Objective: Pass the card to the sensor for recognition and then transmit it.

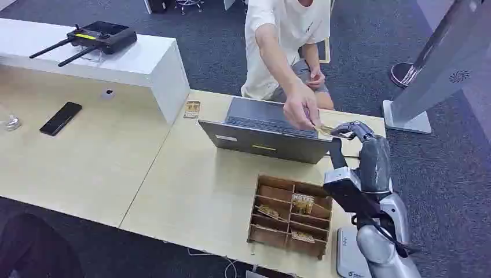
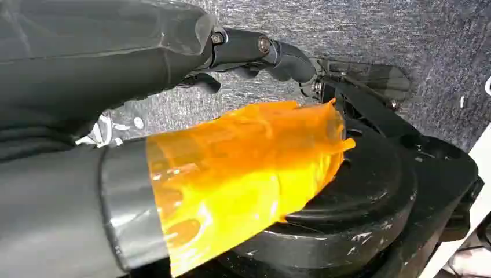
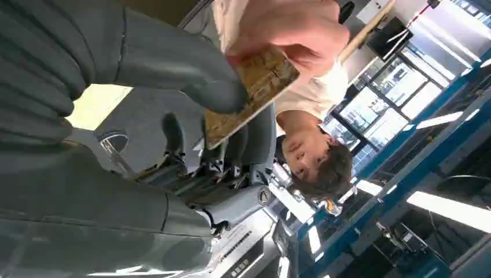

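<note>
A tan patterned card (image 1: pixel 324 130) hangs above the table's far right, just past the open laptop (image 1: pixel 266 131). My right hand (image 1: pixel 354 132) pinches one end of it. A seated person's hand (image 1: pixel 301 109) grips the other end. In the right wrist view my thumb (image 3: pixel 215 92) presses on the card (image 3: pixel 255 87) while the person's fingers (image 3: pixel 301 35) hold its far edge. My left hand (image 2: pixel 191 174) hangs over dark carpet, its thumb wrapped in orange film, its fingers apart and holding nothing.
A wooden compartment box (image 1: pixel 317 238) with a few cards stands near the front edge. A small tan item (image 1: pixel 192 109) lies beside the white raised counter (image 1: pixel 145 63), which carries a black remote controller. A black phone (image 1: pixel 61 118) lies left. A white stand (image 1: pixel 425 81) is at the right.
</note>
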Tool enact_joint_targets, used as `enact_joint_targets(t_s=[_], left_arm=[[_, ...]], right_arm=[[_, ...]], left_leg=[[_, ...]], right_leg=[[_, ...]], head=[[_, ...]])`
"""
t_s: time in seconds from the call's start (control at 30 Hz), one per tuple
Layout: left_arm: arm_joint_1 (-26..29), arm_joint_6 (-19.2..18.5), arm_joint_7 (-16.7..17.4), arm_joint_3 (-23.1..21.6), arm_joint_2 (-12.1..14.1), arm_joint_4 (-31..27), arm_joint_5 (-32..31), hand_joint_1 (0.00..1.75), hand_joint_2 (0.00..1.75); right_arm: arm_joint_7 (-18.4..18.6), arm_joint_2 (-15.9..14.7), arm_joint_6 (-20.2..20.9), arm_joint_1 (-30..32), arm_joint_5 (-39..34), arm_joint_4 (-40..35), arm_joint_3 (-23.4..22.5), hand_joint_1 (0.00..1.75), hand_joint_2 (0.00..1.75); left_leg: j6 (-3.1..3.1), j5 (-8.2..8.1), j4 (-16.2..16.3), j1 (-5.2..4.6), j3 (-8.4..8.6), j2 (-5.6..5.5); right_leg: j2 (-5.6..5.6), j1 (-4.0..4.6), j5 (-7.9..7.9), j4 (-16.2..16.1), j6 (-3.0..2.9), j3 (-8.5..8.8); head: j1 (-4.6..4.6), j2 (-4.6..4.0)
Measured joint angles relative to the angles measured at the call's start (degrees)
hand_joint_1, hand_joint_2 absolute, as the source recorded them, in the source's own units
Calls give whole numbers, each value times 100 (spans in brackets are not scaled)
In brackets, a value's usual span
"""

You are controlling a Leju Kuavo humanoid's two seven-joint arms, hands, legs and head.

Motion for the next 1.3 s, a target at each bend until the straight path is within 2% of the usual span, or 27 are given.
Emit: enact_joint_targets(t_s=[0.97,1.3], left_arm=[[6,-9,-9,0,2,0,-120,0,0],[49,-11,2,11,-11,0,-87,0,0]], right_arm=[[33,-74,-70,83,-26,-55,-103,175,175],[227,-356,-2,338,7,-380,-420,175,175]], left_leg=[[0,0,0,0,1,1],[1,-1,0,-1,0,0]], right_leg=[[1,0,0,0,0,-2],[1,-1,0,-1,0,-2]], head=[[-2,0],[-2,0]])
